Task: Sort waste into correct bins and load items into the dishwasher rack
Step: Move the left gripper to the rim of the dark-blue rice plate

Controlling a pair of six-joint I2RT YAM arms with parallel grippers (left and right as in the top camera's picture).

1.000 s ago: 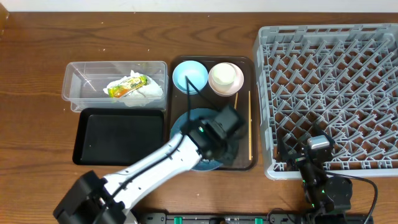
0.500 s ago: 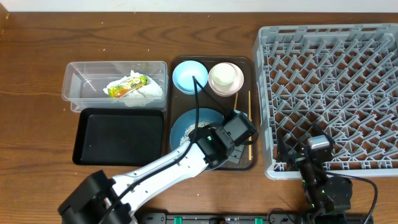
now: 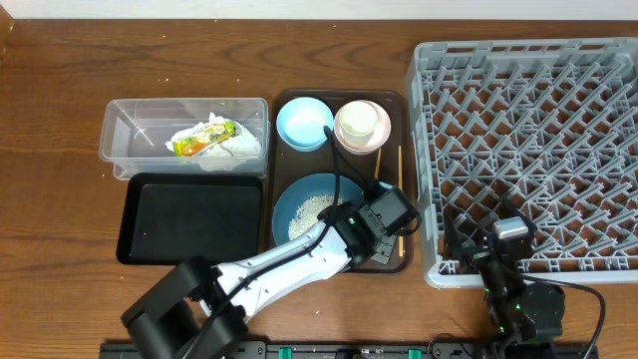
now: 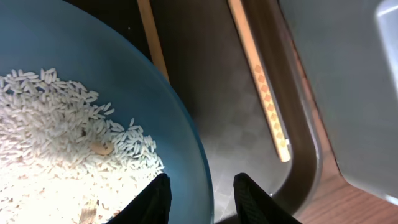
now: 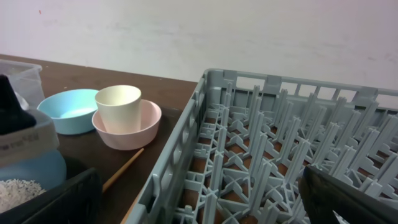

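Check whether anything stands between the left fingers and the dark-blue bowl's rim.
Nothing visible does. The left fingers straddle the dark-blue bowl rim, one inside above the rice, one outside; the chopsticks lie farther along the brown tray.

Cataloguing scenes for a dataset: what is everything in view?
clear plastic rectangular tub: 1, clear, rear left
crumpled white paper napkin: 1, white, in tub
small snack wrapper: 1, yellow-green, on napkin
shallow black rectangular tray: 1, black, before tub
brown serving tray: 1, brown, centre
small light-blue bowl: 1, light-blue, serving tray's rear
small pale-pink bowl: 1, pink, beside it
small white cup: 1, white, in pink bowl
large blue bowl: 1, blue, serving tray's front
loose rice: heap, white, in large bowl
thin wooden chopsticks: 2, tan, right of large bowl
grey plastic peg rack: 1, grey, right
left gripper: 1, black, jaws astride large bowl's rim
right gripper: 1, black, open, over rack's front edge
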